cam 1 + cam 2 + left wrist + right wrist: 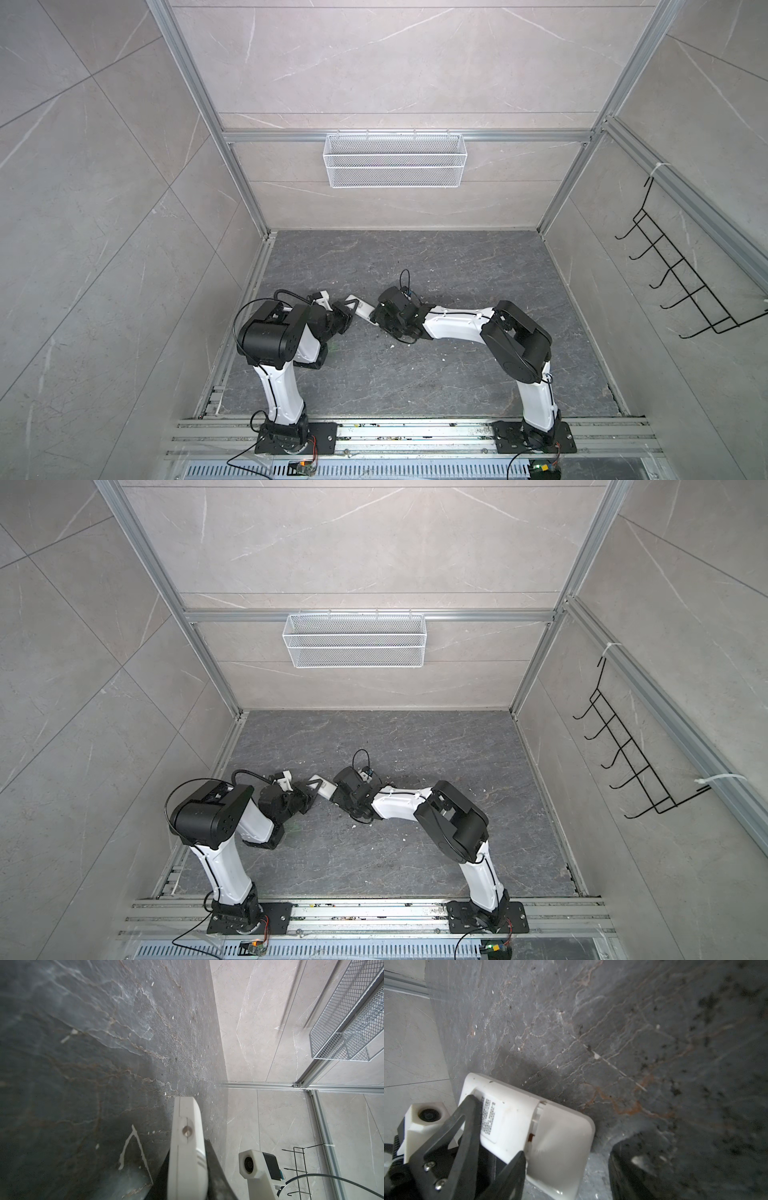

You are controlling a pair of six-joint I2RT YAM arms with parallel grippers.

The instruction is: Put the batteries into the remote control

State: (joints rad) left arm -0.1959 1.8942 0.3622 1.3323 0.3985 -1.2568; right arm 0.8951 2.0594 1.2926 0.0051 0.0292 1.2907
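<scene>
Back of a white remote control [512, 1118], slanted against a dark, veined desk [612, 1032]; the left hand [496, 1125] clamps it, one black finger [474, 1122] lying across its printed label; a white camera housing [423, 1118] sits just beside that finger; a dark blur [633, 1167] fills one lower corner.

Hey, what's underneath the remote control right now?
Only the dark stone tabletop shows below the remote control, which is held by the left gripper. The patch directly beneath it and its underside are hidden; no batteries are visible.
</scene>
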